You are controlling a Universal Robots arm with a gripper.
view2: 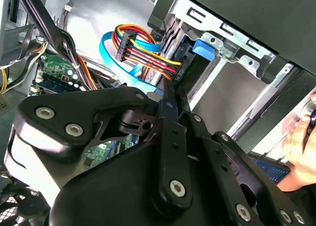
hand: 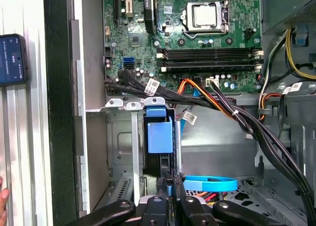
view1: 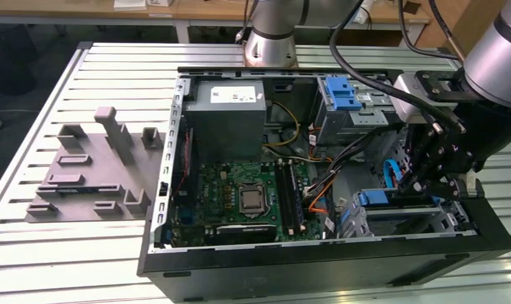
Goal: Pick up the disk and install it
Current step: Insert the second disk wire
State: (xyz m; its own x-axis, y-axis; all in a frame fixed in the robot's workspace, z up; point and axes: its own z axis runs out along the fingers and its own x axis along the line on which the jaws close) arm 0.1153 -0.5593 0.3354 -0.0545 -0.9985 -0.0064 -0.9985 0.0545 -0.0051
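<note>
Table: you have a pale slatted metal table (view1: 35, 114) filling most of the exterior view, its ribs running side to side.
Bench: you see a wooden bench (view1: 196, 9) behind the table, along the far edge, with white papers on it.
Floor: you can make out dark floor (view1: 19, 69) past the table on the exterior view's left.
Fixture: a grey moulded fixture (view1: 90, 171) with upright pegs lies on your table, towards the exterior view's left.
Light: you get even, bright lighting with soft shadows.
</note>
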